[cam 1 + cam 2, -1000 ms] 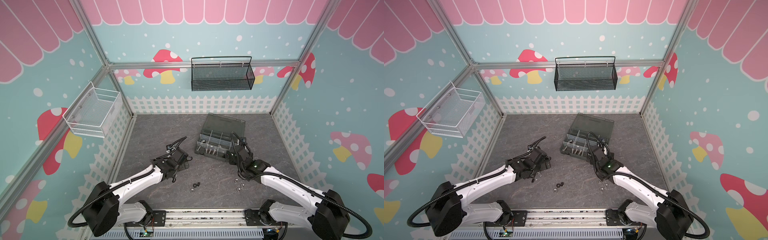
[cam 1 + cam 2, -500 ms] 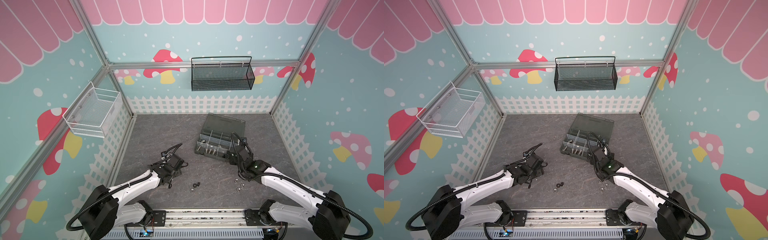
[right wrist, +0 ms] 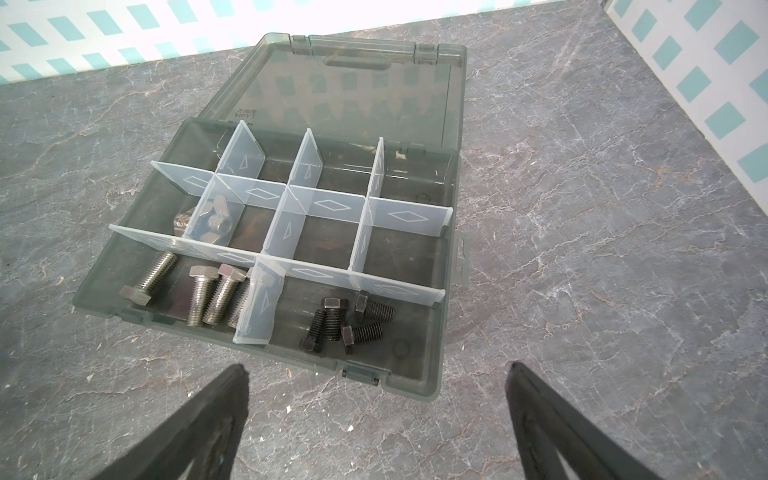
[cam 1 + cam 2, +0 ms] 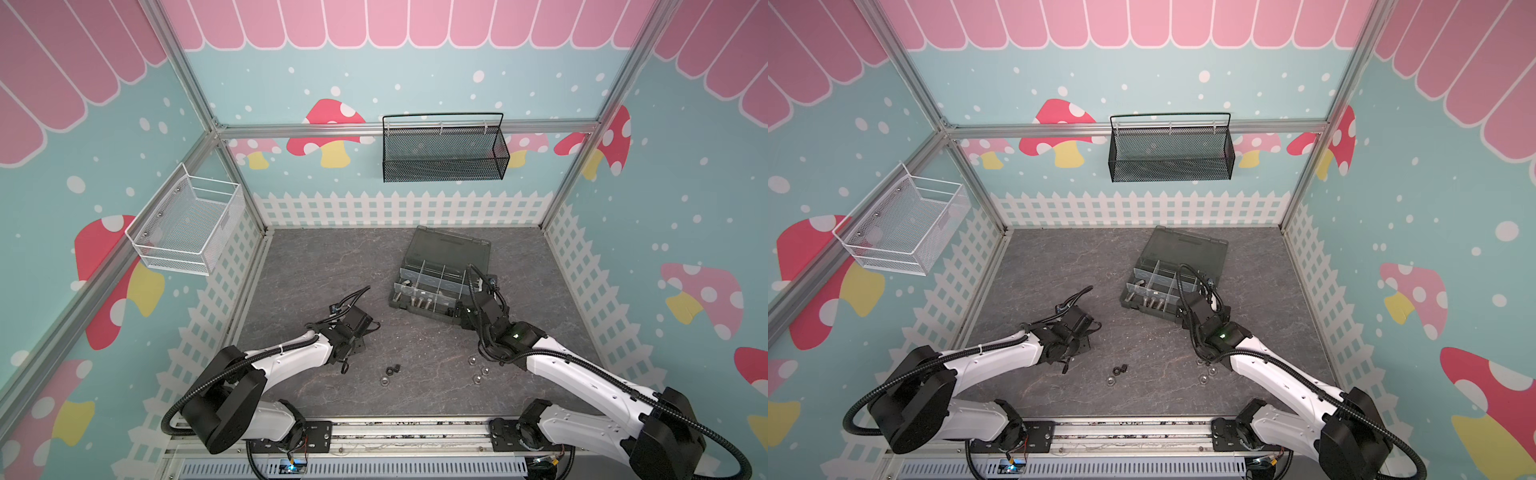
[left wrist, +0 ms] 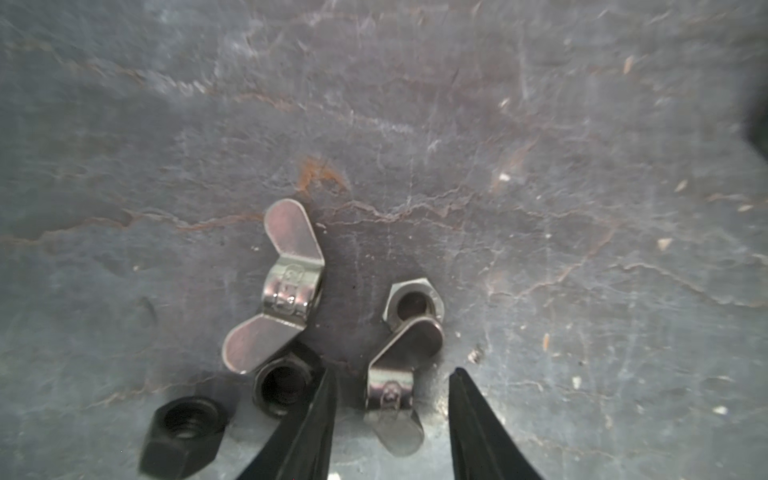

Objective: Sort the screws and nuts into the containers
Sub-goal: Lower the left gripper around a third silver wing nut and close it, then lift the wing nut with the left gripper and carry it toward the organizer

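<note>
We find the left tool (image 5: pixel 393 376) standing over a silver wing nut (image 5: pixel 395 399) on the table (image 5: pixel 540 124), jaws part open, one on each side of the nut's barrel, with a sliver of table showing on both sides; we judge nothing gripped yet. The nut's long axis, wing tip to wing tip, runs straight out from the tool between the fingers (image 5: pixel 311 428), so the jaws would close across the narrow barrel, not the wings. We note crowding: one finger lies just beside a black nut (image 5: pixel 284 384), a second black nut (image 5: pixel 183 432) sits next to that, and the far wing leans on a silver hex nut (image 5: pixel 413 305); a second wing nut (image 5: pixel 286 282) lies near, clear of the jaws. A lift may drag a neighbour. Farther off, the right tool (image 3: pixel 376 374) hangs wide open and empty before the organiser box (image 3: pixel 399 257), well apart from this cluster, so the left arm is the nearer. In the box, silver screws (image 3: pixel 212 299) and black screws (image 3: pixel 345 320) occupy the two front compartments; wing nuts (image 3: pixel 208 224) lie in the one behind the silver screws, where we judge this nut belongs.
</note>
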`<state>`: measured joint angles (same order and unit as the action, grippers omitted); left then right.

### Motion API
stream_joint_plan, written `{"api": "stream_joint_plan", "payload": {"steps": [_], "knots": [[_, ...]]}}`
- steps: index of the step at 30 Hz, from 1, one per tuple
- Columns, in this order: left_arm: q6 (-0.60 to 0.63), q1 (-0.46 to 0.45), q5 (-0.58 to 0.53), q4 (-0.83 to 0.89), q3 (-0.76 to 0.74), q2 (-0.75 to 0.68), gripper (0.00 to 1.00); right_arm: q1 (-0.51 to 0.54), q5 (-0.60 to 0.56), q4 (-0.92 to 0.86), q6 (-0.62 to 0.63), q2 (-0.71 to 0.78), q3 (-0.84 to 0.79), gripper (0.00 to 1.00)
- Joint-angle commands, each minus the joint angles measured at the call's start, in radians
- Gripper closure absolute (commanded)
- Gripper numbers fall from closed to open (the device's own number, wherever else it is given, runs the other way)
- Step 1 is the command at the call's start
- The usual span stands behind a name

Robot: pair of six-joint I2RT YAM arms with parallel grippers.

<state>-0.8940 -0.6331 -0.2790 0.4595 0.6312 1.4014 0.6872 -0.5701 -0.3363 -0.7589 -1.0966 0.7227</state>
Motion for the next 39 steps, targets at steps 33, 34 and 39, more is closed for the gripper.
{"api": "stream_joint_plan", "payload": {"steps": [33,34,39], "knots": [[0.006,0.036,0.033,-0.017,0.02,-0.045,0.86,-0.001,-0.031,-0.01,-0.028,0.02,-0.021,0.02],[0.01,0.037,0.031,-0.015,0.03,-0.052,0.87,-0.001,-0.03,-0.01,-0.026,0.016,-0.02,0.02],[0.041,0.037,0.025,-0.018,0.115,-0.057,0.87,-0.002,-0.024,-0.005,-0.021,-0.006,-0.006,0.02]]}}
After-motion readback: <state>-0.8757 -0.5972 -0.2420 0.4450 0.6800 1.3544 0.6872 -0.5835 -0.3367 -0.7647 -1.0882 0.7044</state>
